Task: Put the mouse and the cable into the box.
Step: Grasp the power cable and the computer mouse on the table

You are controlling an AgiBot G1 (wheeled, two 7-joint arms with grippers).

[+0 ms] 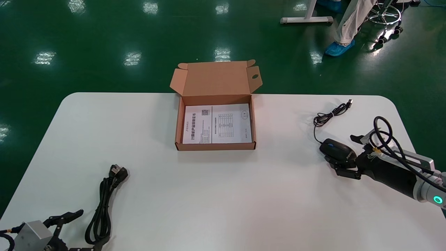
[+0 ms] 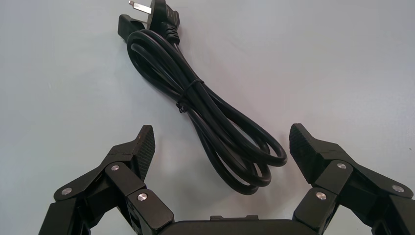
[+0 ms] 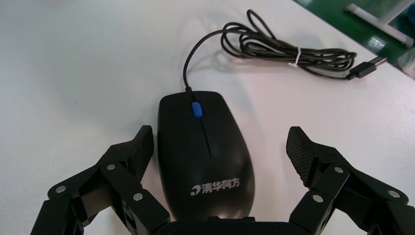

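A: What's the room like?
B: Glossy green floor [image 1: 87, 35] w/ rows of bright patches [image 1: 222, 54] on it. Prob. overhead lamps reflected; the lamps themselves are out of view.
A: Furniture?
B: White table [image 1: 223, 195] in the foreground, rounded corners, matte top. At the back, far right: a white T-shaped foot [image 1: 306, 20] of some stand, and near it a chrome chair base [image 1: 385, 15] on casters.
A: Anyone about?
B: One leg in pale trousers [image 1: 350, 21], blue shoe cover [image 1: 339, 48], btw. the foot and the chair base.
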